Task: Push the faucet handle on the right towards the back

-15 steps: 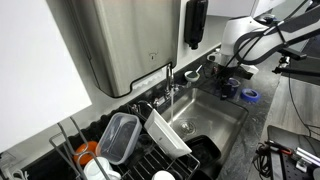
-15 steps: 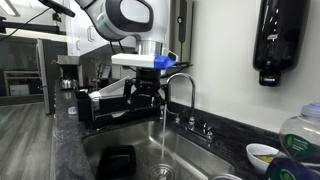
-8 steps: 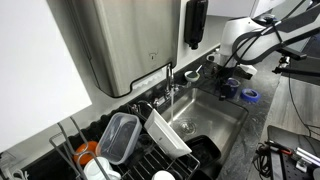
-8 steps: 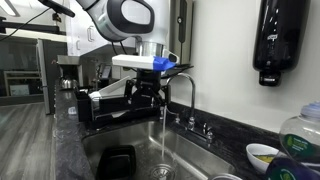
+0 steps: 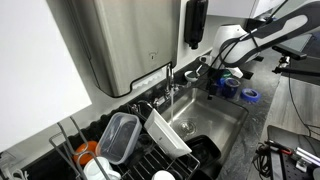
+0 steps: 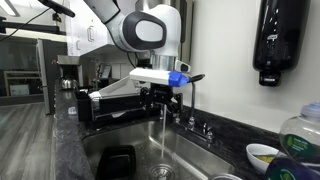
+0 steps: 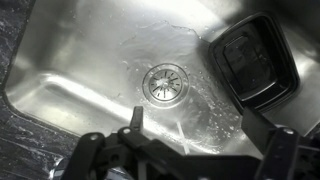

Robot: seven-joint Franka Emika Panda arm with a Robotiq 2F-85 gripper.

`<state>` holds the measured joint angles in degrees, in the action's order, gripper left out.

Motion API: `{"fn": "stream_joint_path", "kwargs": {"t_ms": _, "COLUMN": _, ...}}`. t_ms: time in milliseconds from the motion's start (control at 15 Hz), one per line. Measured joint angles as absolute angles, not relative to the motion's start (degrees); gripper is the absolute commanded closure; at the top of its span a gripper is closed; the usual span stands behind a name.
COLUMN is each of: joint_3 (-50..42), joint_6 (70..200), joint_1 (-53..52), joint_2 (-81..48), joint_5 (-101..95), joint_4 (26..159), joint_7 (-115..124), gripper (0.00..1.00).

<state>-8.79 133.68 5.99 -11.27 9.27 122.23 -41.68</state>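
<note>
Faucet handle, a short chrome lever, sits on the sink's back ledge just beside the tall spout, which pours a stream of water. The gripper hangs over the basin, apart from the handle, with the spout rising between them in an exterior view. In the wrist view its fingers are spread wide with nothing between them, above the drain and a black container. A black soap dispenser hangs on the wall, and a dish rack adjoins the sink.
</note>
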Motion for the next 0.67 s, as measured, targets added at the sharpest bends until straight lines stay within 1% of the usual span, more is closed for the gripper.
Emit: {"fn": "stream_joint_path", "kwargs": {"t_ms": 667, "joint_3": -4.8, "joint_6": 139.0, "joint_1": 11.3, "joint_2": -17.9, "joint_5": 13.8, "joint_4": 115.6, "joint_7": -47.1, "gripper": 0.0}}
